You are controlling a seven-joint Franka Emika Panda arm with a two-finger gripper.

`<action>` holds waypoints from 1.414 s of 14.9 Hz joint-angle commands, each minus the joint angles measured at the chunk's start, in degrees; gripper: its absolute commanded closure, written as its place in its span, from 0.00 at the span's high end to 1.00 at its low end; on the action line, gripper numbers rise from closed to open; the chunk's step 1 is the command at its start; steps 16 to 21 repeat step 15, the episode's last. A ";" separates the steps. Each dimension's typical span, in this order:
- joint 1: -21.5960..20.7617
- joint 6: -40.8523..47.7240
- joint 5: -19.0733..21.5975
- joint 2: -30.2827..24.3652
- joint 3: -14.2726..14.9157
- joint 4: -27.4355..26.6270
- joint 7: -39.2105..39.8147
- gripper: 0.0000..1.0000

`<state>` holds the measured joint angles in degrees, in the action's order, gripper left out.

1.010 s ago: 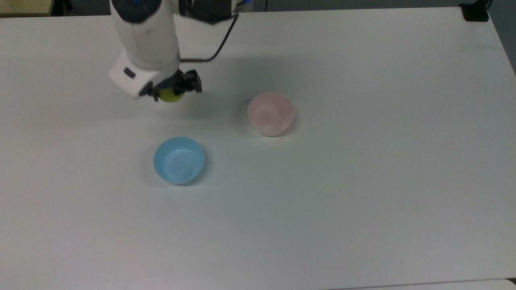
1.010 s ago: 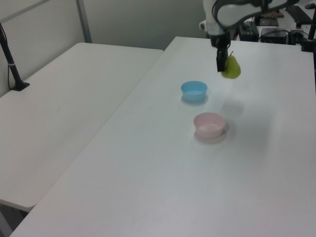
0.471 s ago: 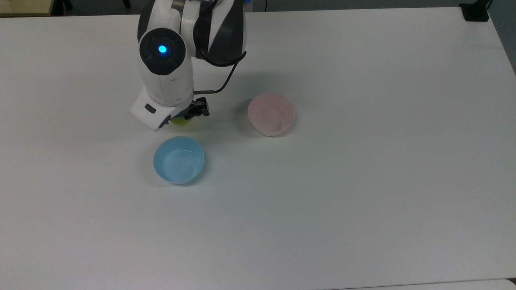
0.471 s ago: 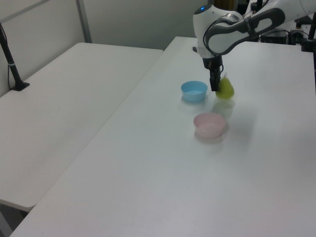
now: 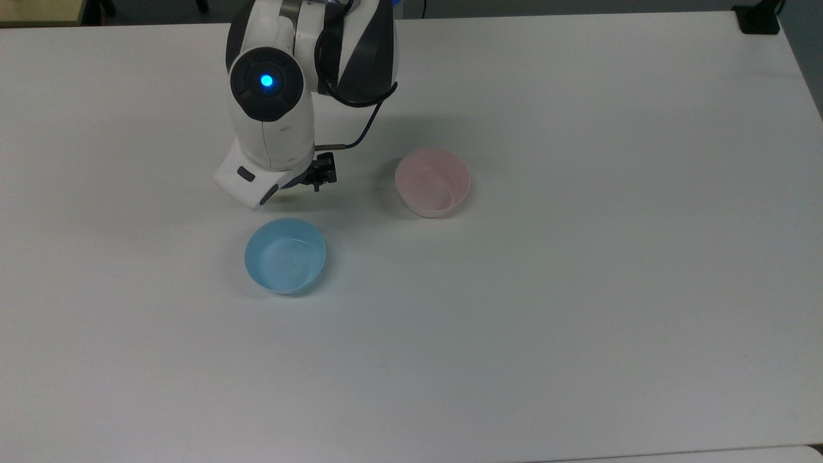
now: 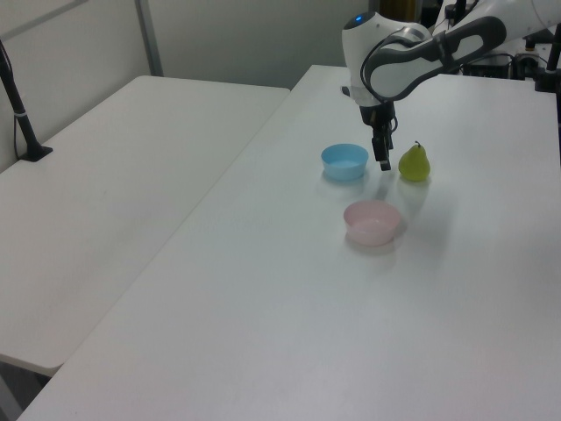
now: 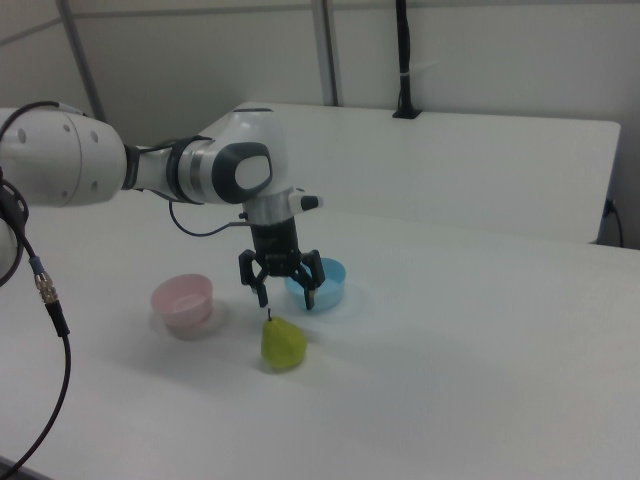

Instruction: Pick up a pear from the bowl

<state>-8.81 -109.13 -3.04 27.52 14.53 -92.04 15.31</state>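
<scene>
Under the wrist in the top view, the tool point(image 5: 319, 175) sits at about 9 o'clock from the pink bowl point(image 5: 432, 182) and 12 o'clock from the light blue bowl point(image 5: 285, 255). One dark finger pokes out past the white housing; finger spread not readable from this angle. Both bowls look empty. White bench point(image 5: 578, 308) carries everything.

Left view: pear point(image 6: 414, 163) stands upright on the bench point(image 6: 289, 289), stem up, just beside the tool point(image 6: 383, 151), at the tool's 3 o'clock. Visible gap between them, no contact. Tool hangs straight down from the arm point(image 6: 412, 57), tips well above the surface, holding nothing. Pear is outside the pink bowl point(image 6: 372, 221), at about 1 o'clock from it, and at 3 o'clock from the blue bowl point(image 6: 344, 161). Tool sits between the blue bowl and the pear.

Right view: clearest on the fingers. Tool point(image 7: 285, 288) is spread wide, both fingers splayed, empty. Pear point(image 7: 283, 344) is directly below at 6 o'clock, on the bench point(image 7: 450, 400), stem tip reaching up to the level of the fingertips, in the gap between them; body below the tips. Cannot tell if the stem touches a finger. Pink bowl point(image 7: 183, 303) at the pear's 10 o'clock, apart from it; blue bowl point(image 7: 318, 283) behind the tool, at the pear's 1 o'clock.
</scene>
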 commanded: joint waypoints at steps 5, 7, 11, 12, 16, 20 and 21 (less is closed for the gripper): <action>-0.07 7.16 0.23 -16.08 0.06 -1.39 -5.37 1.00; 0.11 10.50 0.23 -20.39 0.06 -1.39 -6.69 1.00; 0.20 14.03 0.14 -23.65 0.06 -1.39 -9.41 1.00; 0.20 14.12 0.06 -23.65 0.06 -1.39 -10.38 1.00; 0.20 14.12 0.14 -23.57 0.06 -1.39 -10.47 1.00; 0.20 14.12 0.14 -23.57 0.06 -1.39 -10.47 1.00; 0.20 14.12 0.14 -23.57 0.06 -1.39 -10.47 1.00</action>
